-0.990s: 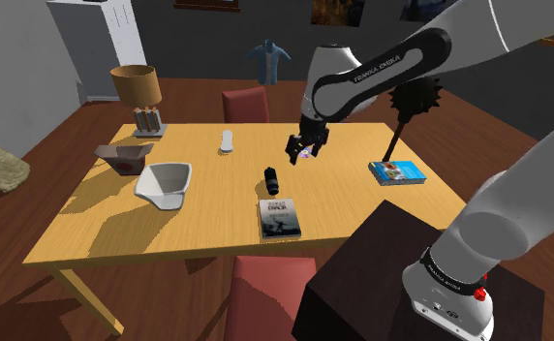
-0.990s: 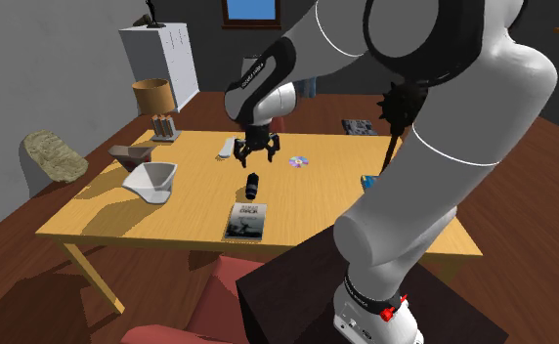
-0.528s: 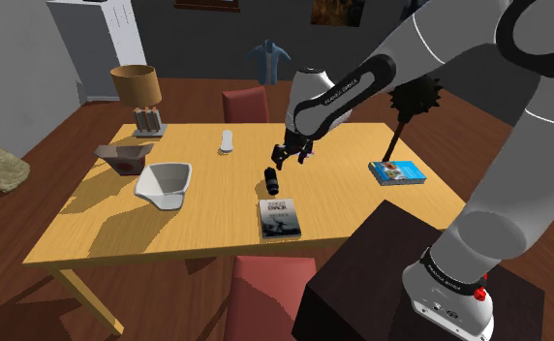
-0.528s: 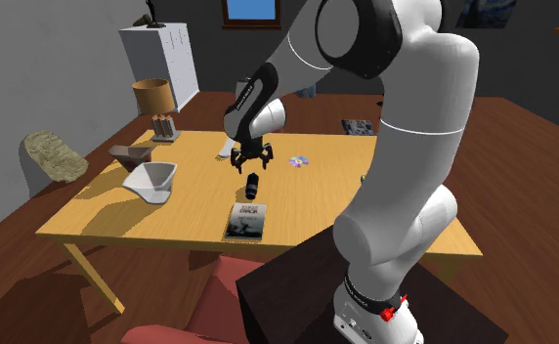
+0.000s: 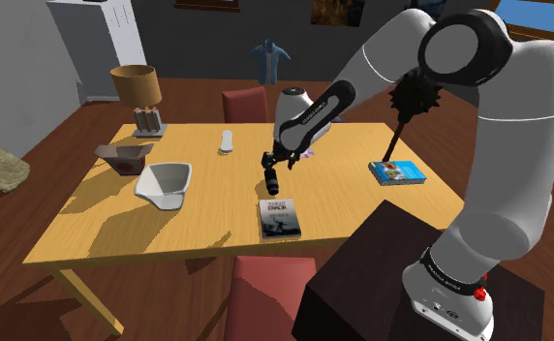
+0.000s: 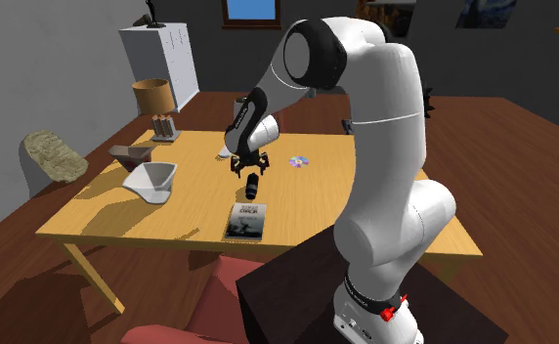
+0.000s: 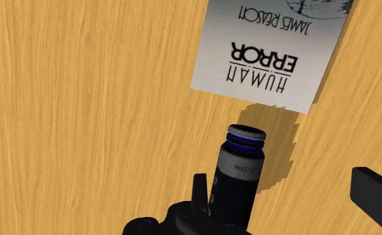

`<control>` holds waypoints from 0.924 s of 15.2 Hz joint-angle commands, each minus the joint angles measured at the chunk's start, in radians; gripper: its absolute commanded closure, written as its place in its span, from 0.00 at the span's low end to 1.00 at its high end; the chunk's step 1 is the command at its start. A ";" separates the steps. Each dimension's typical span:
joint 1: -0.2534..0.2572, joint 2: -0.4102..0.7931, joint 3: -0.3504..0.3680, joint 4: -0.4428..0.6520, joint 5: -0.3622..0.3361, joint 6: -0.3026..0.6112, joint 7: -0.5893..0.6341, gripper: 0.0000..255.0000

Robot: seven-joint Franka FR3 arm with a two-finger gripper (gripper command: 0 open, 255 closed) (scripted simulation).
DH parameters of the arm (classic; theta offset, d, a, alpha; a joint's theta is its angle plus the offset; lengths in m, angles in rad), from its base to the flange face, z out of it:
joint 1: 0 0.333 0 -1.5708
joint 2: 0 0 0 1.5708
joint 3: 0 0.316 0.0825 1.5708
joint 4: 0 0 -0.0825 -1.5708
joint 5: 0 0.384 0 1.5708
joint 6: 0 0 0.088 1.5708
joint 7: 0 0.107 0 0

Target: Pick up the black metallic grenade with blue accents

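Observation:
The grenade [image 5: 271, 180] is a small black cylinder with a blue ring at one end, lying on its side on the wooden table [image 5: 91, 228]. It sits just beyond a grey book [image 5: 279, 217] titled "Human Error". My gripper [image 5: 270, 163] hangs directly over it, open, its fingers standing apart either side of the grenade [image 6: 252, 186] without clasping it. In the wrist view the grenade [image 7: 238, 175] lies close below the hand with its ringed end pointing at the book [image 7: 270, 53]. One finger [image 7: 376, 197] stands well off to its side.
A white bowl [image 5: 165, 182], a brown box [image 5: 122, 156] and a lamp [image 5: 139, 92] stand toward the shoulder view's left. A small white object [image 5: 227, 140], a disc [image 6: 298, 161] and a blue book [image 5: 396, 171] lie farther off. Red chairs [image 5: 246, 104] flank the table.
The arm has swung toward the shoulder view's left and lowered, bringing the open gripper from beside the disc down over the grenade. The grenade has not moved.

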 commanded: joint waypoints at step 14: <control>0.036 0.404 -0.086 0.345 -0.025 0.079 0.103 0.00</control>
